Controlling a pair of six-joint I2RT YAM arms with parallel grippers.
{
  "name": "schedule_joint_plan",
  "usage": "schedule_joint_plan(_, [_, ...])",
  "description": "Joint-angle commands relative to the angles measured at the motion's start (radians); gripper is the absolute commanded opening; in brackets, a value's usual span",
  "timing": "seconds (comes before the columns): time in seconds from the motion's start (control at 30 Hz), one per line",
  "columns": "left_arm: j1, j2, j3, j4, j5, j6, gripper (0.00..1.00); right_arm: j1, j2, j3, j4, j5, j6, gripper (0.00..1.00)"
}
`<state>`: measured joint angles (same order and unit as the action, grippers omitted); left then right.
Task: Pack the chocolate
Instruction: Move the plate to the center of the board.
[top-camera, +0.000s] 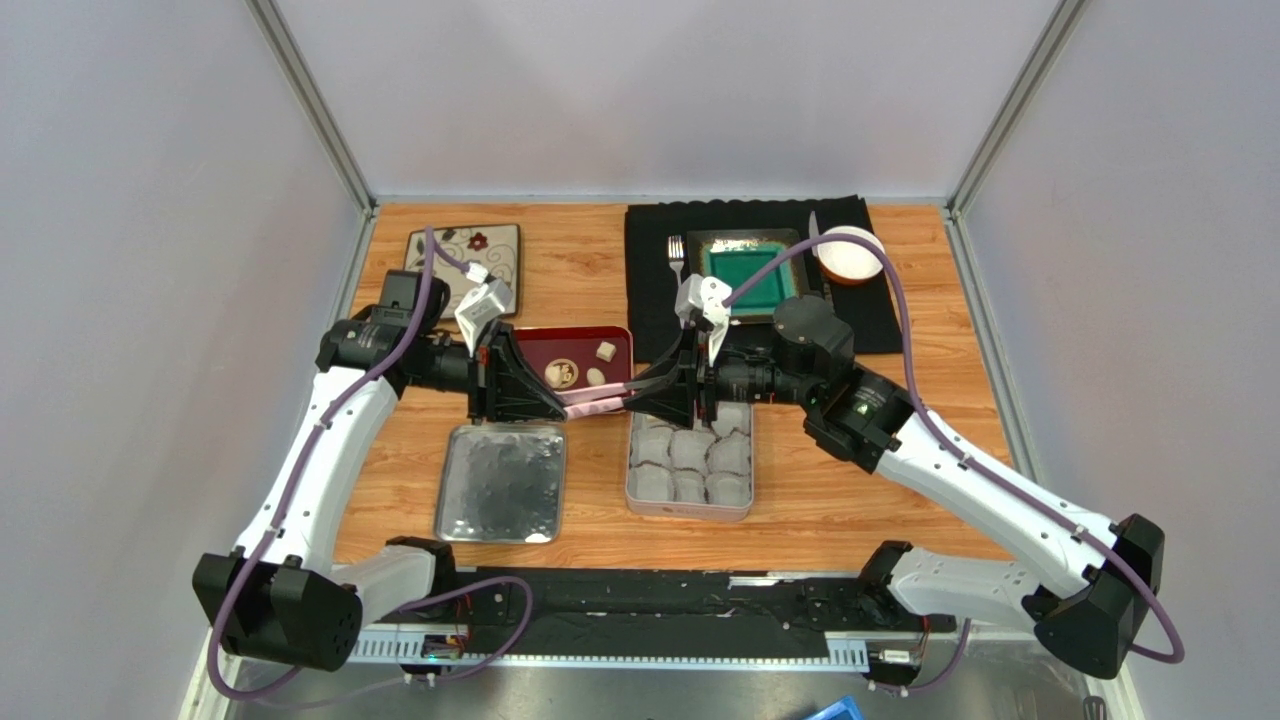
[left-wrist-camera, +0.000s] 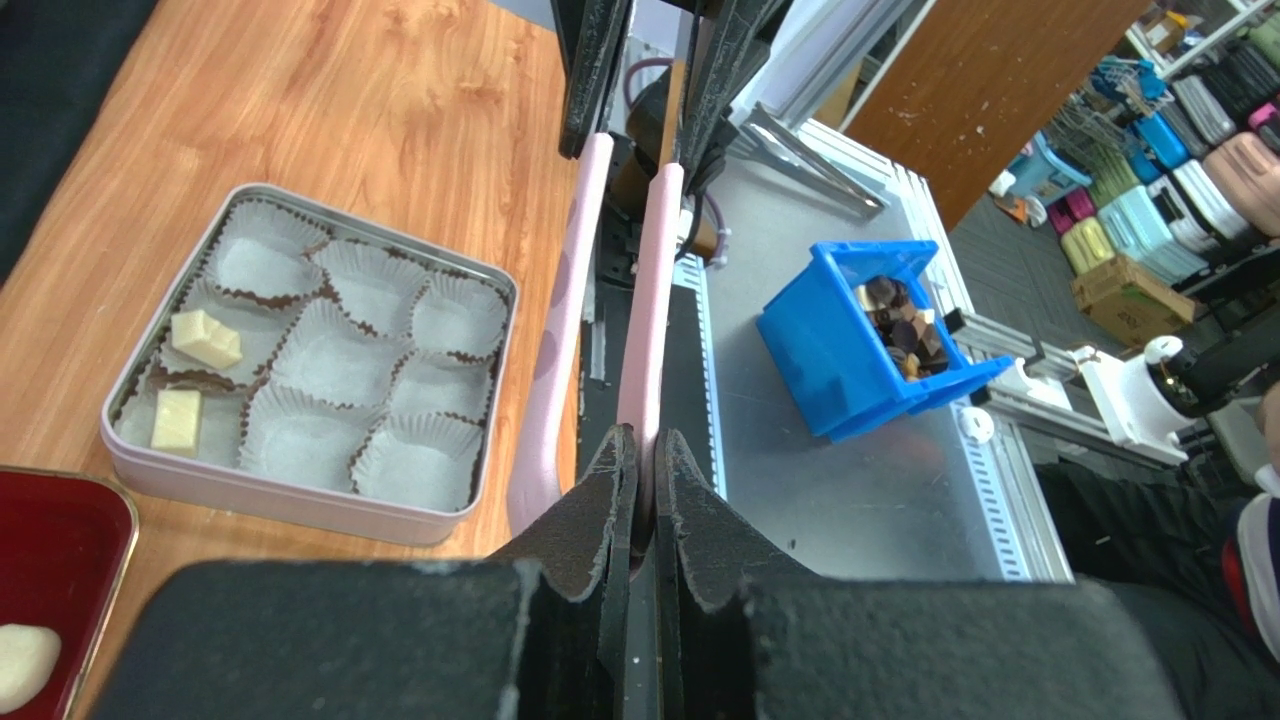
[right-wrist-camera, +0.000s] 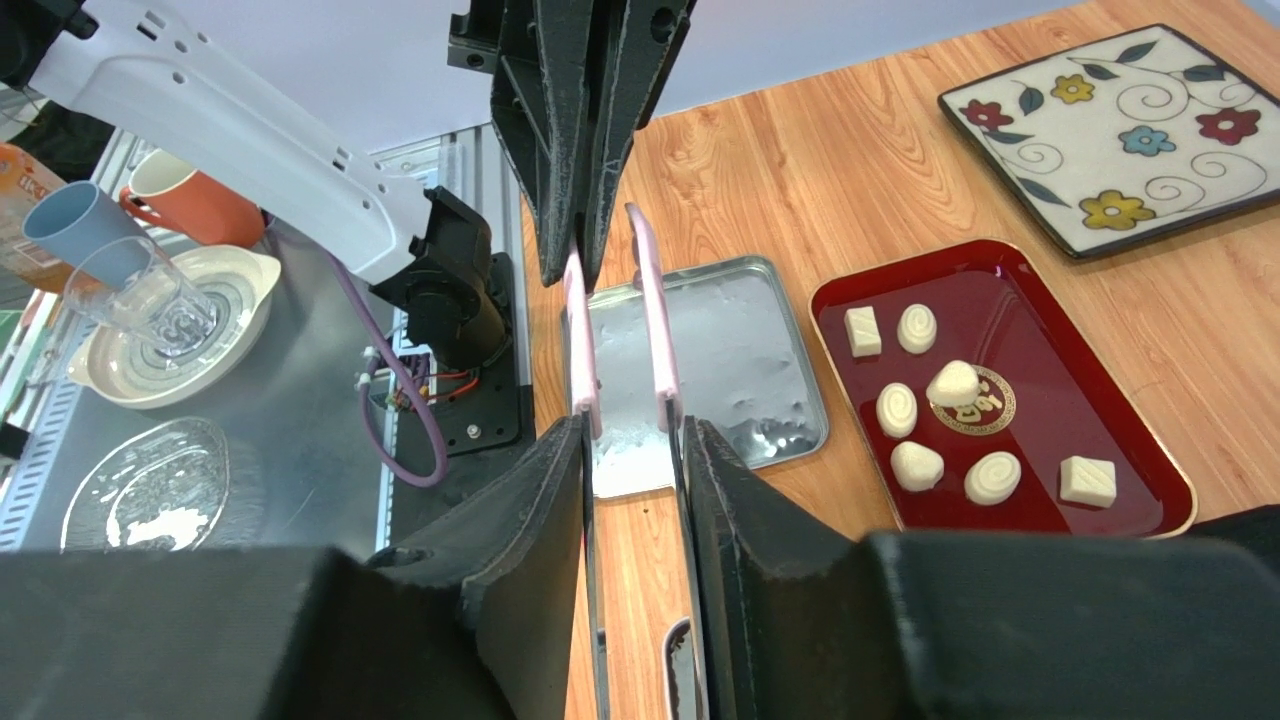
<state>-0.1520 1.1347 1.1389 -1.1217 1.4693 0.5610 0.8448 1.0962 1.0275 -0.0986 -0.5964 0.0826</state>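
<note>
Several cream chocolates (right-wrist-camera: 942, 386) lie on the red tray (right-wrist-camera: 1037, 300), also in the top view (top-camera: 589, 333). Two pale chocolate squares (left-wrist-camera: 205, 338) sit in white paper cups of the silver tin (left-wrist-camera: 301, 507), which lies right of the tray's front (top-camera: 631, 483). Pink tongs (top-camera: 601, 398) hang in the air between both grippers. My left gripper (left-wrist-camera: 643, 477) is shut on one tong arm (left-wrist-camera: 649, 330); the other arm (left-wrist-camera: 559, 353) runs outside its jaws. My right gripper (right-wrist-camera: 631, 435) is closing on both tong arms (right-wrist-camera: 657, 323).
The tin's lid (top-camera: 501, 483) lies at the front left, also in the right wrist view (right-wrist-camera: 736, 360). A floral plate (top-camera: 484, 255) is at the back left. A black mat (top-camera: 654, 285) holds a green tray (top-camera: 751, 273), fork (top-camera: 676, 249) and white bowl (top-camera: 848, 252). A blue bin (left-wrist-camera: 842, 353) stands off-table.
</note>
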Motion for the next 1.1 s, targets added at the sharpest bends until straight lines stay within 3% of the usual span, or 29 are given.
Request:
schedule_joint_plan(0.0, [-0.003, -0.024, -0.010, 0.075, -0.012, -0.071, 0.13, 0.011, -0.021, 0.011, 0.039, 0.015, 0.005, 0.25])
schedule_joint_plan(0.13, [-0.003, -0.026, -0.039, 0.195, -0.055, -0.157, 0.33, 0.011, -0.016, 0.022, 0.013, 0.026, 0.006, 0.22])
schedule_joint_plan(0.23, [-0.001, -0.023, -0.048, 0.272, -0.102, -0.225, 0.43, 0.011, -0.018, 0.025, 0.000, 0.035, 0.005, 0.19])
schedule_joint_plan(0.33, [0.002, -0.013, -0.051, 0.333, -0.130, -0.268, 0.46, 0.011, -0.015, 0.035, -0.018, 0.035, -0.003, 0.12])
schedule_joint_plan(0.5, [0.009, -0.003, -0.051, 0.387, -0.136, -0.317, 0.47, 0.013, -0.009, 0.046, -0.049, 0.044, -0.001, 0.09])
schedule_joint_plan(0.63, [0.035, -0.009, -0.047, 0.443, -0.202, -0.354, 0.50, 0.010, -0.002, 0.048, -0.064, 0.151, 0.002, 0.08])
schedule_joint_plan(0.77, [0.074, -0.003, -0.073, 0.557, -0.444, -0.473, 0.54, 0.010, 0.053, 0.081, -0.116, 0.274, -0.007, 0.08])
schedule_joint_plan(0.9, [0.094, 0.084, -0.116, 0.548, -0.741, -0.431, 0.54, 0.008, 0.135, 0.129, -0.139, 0.372, 0.000, 0.05])
schedule_joint_plan(1.07, [0.146, 0.116, -0.212, 0.548, -0.832, -0.375, 0.54, 0.008, 0.277, 0.190, -0.142, 0.521, 0.005, 0.06])
